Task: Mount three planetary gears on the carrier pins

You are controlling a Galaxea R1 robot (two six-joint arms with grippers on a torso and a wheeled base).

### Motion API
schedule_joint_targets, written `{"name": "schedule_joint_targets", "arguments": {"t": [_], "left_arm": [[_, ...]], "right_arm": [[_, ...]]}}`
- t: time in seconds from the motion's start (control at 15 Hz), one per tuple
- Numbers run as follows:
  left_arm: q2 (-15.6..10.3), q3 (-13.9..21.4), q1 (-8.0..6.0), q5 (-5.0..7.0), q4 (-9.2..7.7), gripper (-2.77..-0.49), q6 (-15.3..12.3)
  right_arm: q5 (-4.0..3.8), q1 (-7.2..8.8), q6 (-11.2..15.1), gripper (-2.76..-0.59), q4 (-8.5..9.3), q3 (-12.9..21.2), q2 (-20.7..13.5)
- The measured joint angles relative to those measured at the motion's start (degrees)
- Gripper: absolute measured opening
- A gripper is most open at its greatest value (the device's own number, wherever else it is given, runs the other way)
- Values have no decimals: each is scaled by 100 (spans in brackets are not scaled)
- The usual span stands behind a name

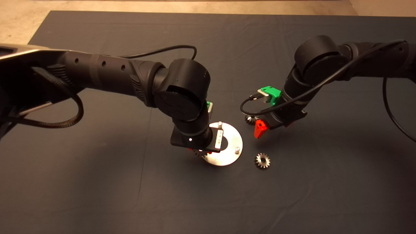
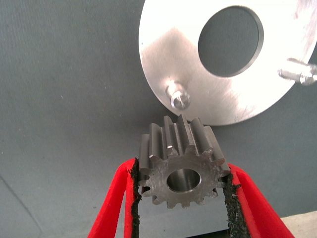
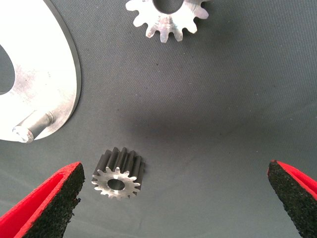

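My left gripper (image 1: 200,151) (image 2: 181,171) is shut on one planetary gear (image 2: 181,163), held level well above the mat at the near-left rim of the silver disc (image 1: 231,136) (image 2: 198,84). A carrier pin (image 2: 178,96) stands just beyond the held gear; another pin (image 2: 297,74) is farther round, and two pins (image 1: 220,123) (image 1: 237,149) show from above. My right gripper (image 1: 267,127) (image 3: 178,193) hovers open to the right of the disc over a second gear (image 1: 251,119) (image 3: 118,174). A third gear (image 1: 262,160) (image 3: 168,17) lies flat on the mat.
The dark mat (image 1: 97,182) covers the table, with bare tabletop (image 1: 195,6) beyond its far edge. A black cable (image 1: 162,50) loops above the left arm, and another (image 1: 390,107) hangs from the right arm.
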Motion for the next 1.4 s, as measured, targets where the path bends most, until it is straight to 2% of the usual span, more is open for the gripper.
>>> {"name": "schedule_joint_targets", "arguments": {"t": [0.27,0.6,1.4], "left_arm": [[11,-129,37,1,1,-240,127],[26,-210,247,1,-8,-240,150],[267,-540,324,3,-13,-240,402]], "right_arm": [[0,0,-2,-60,0,-16,0],[0,0,-2,-60,0,-46,2],[0,0,-5,-60,-2,-63,16]]}}
